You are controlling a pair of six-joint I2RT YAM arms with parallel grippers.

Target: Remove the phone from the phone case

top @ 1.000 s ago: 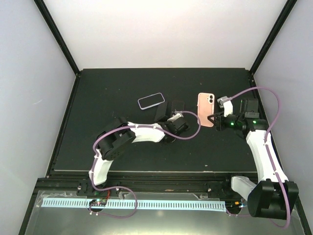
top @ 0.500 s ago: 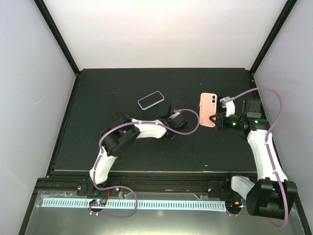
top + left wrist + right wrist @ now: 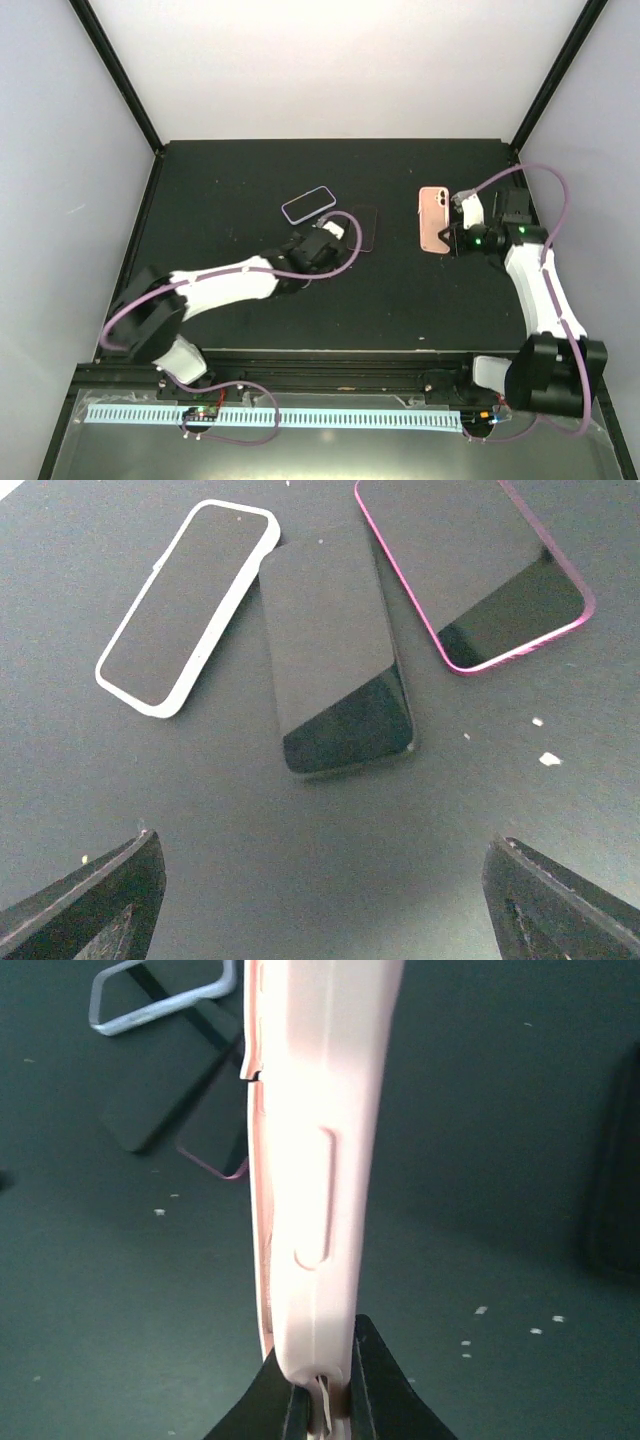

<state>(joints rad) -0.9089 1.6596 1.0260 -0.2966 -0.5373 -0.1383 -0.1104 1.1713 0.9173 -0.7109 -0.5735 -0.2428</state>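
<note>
Table (image 3: 200,200): dark mat, carrying three flat items grouped near its middle; bare mat lay in front of the right arm.
Right gripper (image 3: 322,1385): pinched on the bottom end of the pink case (image 3: 315,1160), which it held up on edge, clear of the mat and well apart from the group.
Left gripper (image 3: 320,875): fingers (image 3: 100,900) spread wide, holding nothing, poised just short of the black phone (image 3: 335,650).
Pink case: seen edge-on it looked like a thin shell; I judged it empty, but its inner face was not in view.
Task's phone: probably the pink-rimmed phone (image 3: 468,565), lying bare and screen-up just right of the black phone, close beside it; whether the two touched could not be told.
White-rimmed case (image 3: 190,605): on the black phone's other side, corner nearly meeting it; could not tell if it held a phone.
Step in hand (judged): separation done; clear the left arm, set the case down.
Doing it well: raise the left gripper straight up with its fingers spread, no sideways sweep over the phones. Lower the case flat onto bare mat well away from the group, and loosen the pinch only once it rests.
Risk: a drop from the end pinch.
</note>
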